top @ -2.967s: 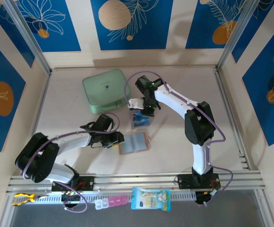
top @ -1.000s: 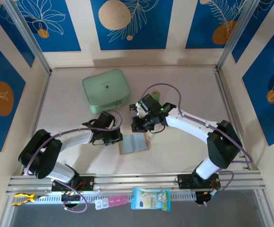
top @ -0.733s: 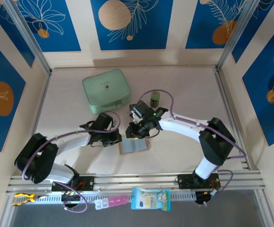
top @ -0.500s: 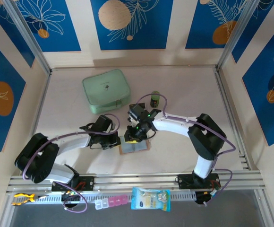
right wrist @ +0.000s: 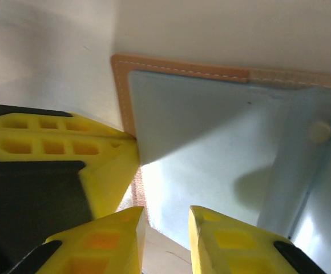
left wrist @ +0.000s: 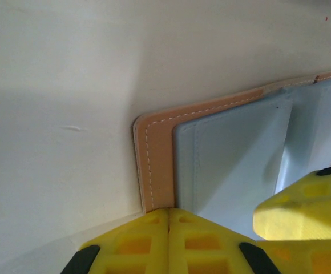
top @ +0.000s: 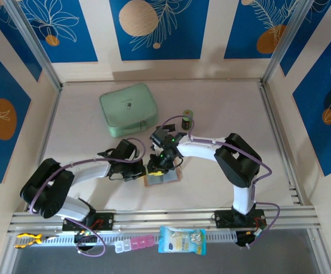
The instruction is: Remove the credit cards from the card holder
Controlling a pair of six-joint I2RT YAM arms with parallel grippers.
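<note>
The tan card holder lies open on the table, its grey plastic pockets facing up. My left gripper is shut, its yellow tips pressed on the left leather border. My right gripper hangs over the same left half, with its jaws a little apart above the pocket's near edge and nothing between them. In the right wrist view the card holder shows a round snap, and the left gripper's fingers sit at its corner. The credit cards are hidden.
A mint-green zip case lies at the back left, and a small green and black canister stands behind the right arm. On the front rail are a snack bag, a pill box and a yellow tool.
The right arm has swung from behind the card holder down onto its left half and its jaws have parted a little. The left gripper has closed at the left edge.
</note>
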